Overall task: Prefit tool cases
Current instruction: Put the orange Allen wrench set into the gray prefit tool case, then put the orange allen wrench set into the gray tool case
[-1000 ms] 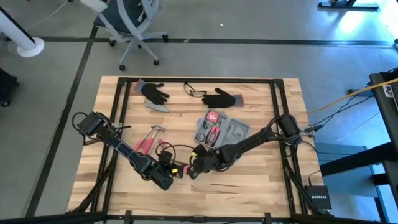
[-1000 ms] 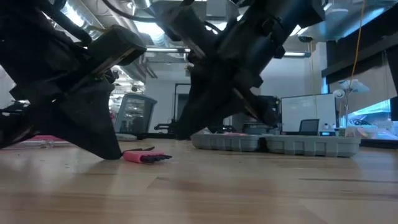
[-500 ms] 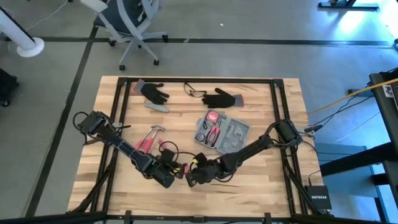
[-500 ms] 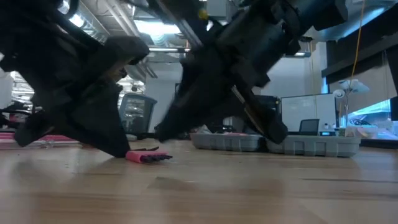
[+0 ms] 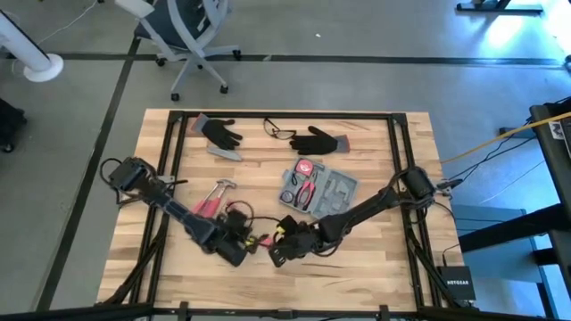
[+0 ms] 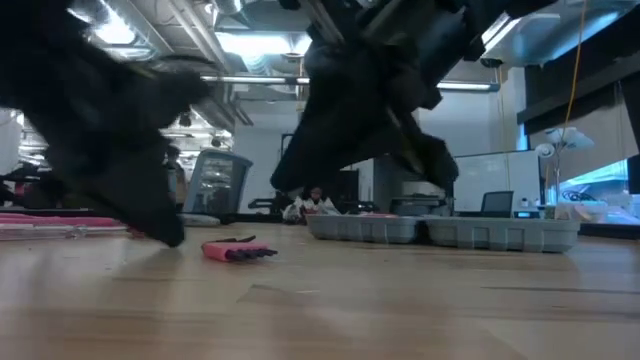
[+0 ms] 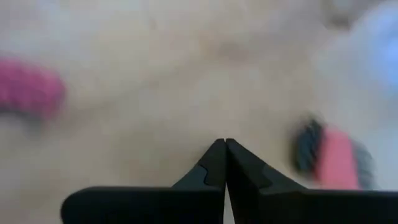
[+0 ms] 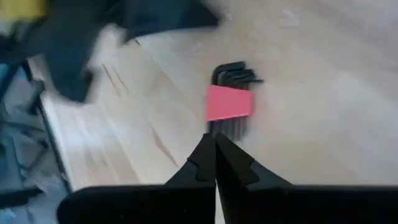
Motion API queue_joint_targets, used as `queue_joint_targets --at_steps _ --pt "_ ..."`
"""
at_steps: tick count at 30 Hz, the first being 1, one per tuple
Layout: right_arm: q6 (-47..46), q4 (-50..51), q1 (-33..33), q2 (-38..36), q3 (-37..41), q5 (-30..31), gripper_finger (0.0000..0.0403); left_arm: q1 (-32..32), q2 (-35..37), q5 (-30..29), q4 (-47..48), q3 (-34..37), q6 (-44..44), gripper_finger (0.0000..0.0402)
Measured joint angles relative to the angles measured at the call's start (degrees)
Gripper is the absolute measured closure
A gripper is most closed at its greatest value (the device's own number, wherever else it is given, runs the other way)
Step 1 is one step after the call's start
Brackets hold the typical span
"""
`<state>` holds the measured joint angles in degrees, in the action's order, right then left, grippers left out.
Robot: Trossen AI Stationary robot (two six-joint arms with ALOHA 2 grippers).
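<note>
The grey-blue tool case [image 5: 319,189] lies open on its back on the table right of centre, with red-handled tools in its slots; it also shows in the low view as the case [image 6: 440,230]. A red-sleeved hex key set [image 5: 261,241] lies flat on the wood near the front edge, between both grippers. My left gripper [image 5: 237,256] is shut just left of it, low over the table. My right gripper [image 5: 276,258] is shut just right of it; its wrist view shows the hex key set [image 8: 230,102] right beyond the tips. In the low view it hangs above the hex key set [image 6: 238,250].
A red-handled hammer [image 5: 214,198] lies left of the case, behind the left gripper. Two black gloves [image 5: 220,134] [image 5: 318,140] and safety glasses [image 5: 278,130] lie along the far edge. Black frame rails [image 5: 175,156] run along the table's sides.
My right gripper has moved slightly toward the near edge and risen a little. My left gripper has drawn slightly leftward, away from the hex key set. The hex key set has stayed in place.
</note>
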<state>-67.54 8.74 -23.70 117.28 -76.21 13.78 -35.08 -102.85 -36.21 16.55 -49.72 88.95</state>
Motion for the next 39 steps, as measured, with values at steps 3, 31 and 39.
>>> queue_joint_targets --at_steps 3,31,39 --pt "3.23 -2.54 1.64 -0.55 2.44 -6.31 0.0403 -4.43 -0.42 0.06 -4.74 -0.12 -2.95 0.0401" --pt "0.64 -9.22 13.22 0.72 7.81 -26.92 0.0402 -0.66 -4.68 4.82 -14.51 -1.50 -40.02 0.0402" --pt "1.85 -12.27 13.89 1.97 7.71 -26.37 0.0305 0.77 -4.74 4.97 -14.47 -1.50 -46.47 0.0402"
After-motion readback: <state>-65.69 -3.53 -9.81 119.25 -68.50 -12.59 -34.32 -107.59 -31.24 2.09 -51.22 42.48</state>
